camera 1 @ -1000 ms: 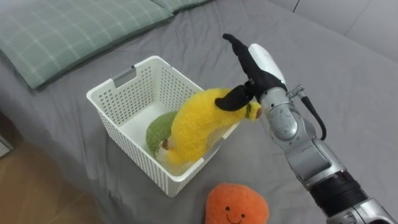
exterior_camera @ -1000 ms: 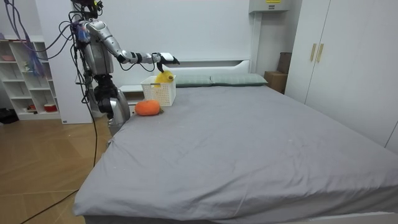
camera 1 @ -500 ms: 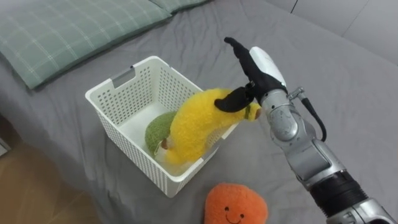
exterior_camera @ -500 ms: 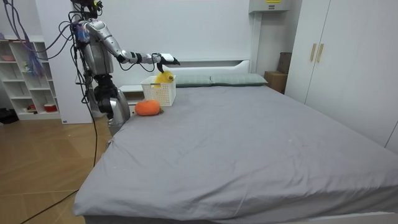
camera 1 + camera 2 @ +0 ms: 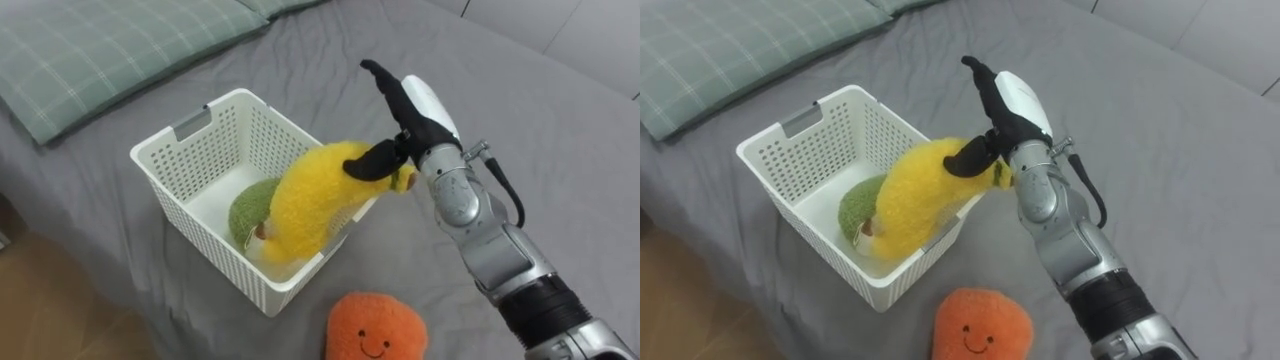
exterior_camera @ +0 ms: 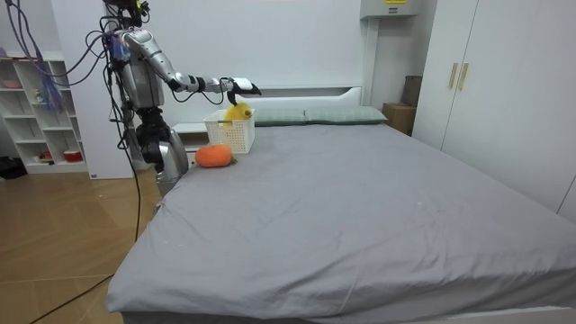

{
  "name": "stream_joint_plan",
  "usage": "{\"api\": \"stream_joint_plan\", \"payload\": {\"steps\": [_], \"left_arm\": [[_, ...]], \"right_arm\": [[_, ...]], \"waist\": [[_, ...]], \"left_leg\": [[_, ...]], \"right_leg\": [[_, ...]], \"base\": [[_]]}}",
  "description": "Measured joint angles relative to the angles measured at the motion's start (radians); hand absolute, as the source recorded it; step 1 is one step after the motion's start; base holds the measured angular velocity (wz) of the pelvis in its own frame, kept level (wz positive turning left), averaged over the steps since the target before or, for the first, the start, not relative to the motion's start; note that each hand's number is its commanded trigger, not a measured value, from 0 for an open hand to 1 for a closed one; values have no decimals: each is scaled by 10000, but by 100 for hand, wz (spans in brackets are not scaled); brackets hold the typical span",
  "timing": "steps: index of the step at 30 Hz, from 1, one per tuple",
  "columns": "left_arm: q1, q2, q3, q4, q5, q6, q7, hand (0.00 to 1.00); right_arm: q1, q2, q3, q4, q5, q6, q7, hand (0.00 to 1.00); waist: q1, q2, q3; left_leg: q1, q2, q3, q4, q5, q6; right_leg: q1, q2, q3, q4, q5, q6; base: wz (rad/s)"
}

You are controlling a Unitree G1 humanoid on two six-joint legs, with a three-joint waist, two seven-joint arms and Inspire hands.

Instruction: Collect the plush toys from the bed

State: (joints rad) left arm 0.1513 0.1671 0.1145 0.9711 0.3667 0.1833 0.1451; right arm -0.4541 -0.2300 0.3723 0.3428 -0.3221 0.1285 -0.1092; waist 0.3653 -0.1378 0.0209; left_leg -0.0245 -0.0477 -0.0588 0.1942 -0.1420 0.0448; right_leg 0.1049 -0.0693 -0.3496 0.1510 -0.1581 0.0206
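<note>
A white slatted basket (image 5: 165, 135) stands on the grey bed (image 5: 560, 130) near its edge. A long yellow plush toy (image 5: 305, 205) leans over the basket's right rim, its lower end inside and its upper end at my right hand (image 5: 425, 105). That hand's fingers stretch straight up and away, and only the thumb (image 5: 372, 162) lies across the toy's end. A green plush toy (image 5: 248, 205) lies in the basket under the yellow one. An orange plush toy (image 5: 375, 325) with a smiling face sits on the bed just in front of the basket.
A green checked pillow (image 5: 100, 50) lies behind the basket. The floor (image 5: 40, 300) shows past the bed's edge at the lower left. In the room view I stand at the bed's side near its head, with white shelves (image 6: 40, 108) behind me and wardrobes (image 6: 504, 90) across the bed.
The whole picture has shifted slightly. Hand, yellow toy and basket keep the same pose to one another.
</note>
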Motion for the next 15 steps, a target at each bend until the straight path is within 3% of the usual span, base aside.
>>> {"api": "stream_joint_plan", "payload": {"steps": [4, 7, 11, 15], "left_arm": [[8, -3, 18, -1, -16, -10, 21, 0], [142, -26, 229, -111, -16, -13, 16, 0], [204, -42, 517, -125, -5, -12, 18, 0], [294, -206, 1031, -112, 0, -23, 32, 0]], "right_arm": [[0, -62, -164, 7, 961, -61, -119, 0], [37, -64, -631, 35, 2451, -60, -307, 0], [145, -78, -1365, 30, 2764, -171, -889, 0], [876, -131, -2024, -3, 3287, -458, -1398, 0]], "waist": [[-40, -22, -13], [-153, 34, 25], [-399, 131, 44], [-634, 326, -149]], "left_leg": [[48, 9, 50, 11, 1, 1], [151, 28, 167, 23, -19, 20], [137, 27, 205, 73, -56, 41], [194, 14, 301, 47, -68, 70]], "right_leg": [[-2, 8, 89, -3, 0, 0], [65, 6, 159, -2, 0, 0], [53, -3, 223, -1, 0, 0], [74, -19, 299, -3, 32, 51]], "base": [[-4], [-9], [-1], [-8]]}}
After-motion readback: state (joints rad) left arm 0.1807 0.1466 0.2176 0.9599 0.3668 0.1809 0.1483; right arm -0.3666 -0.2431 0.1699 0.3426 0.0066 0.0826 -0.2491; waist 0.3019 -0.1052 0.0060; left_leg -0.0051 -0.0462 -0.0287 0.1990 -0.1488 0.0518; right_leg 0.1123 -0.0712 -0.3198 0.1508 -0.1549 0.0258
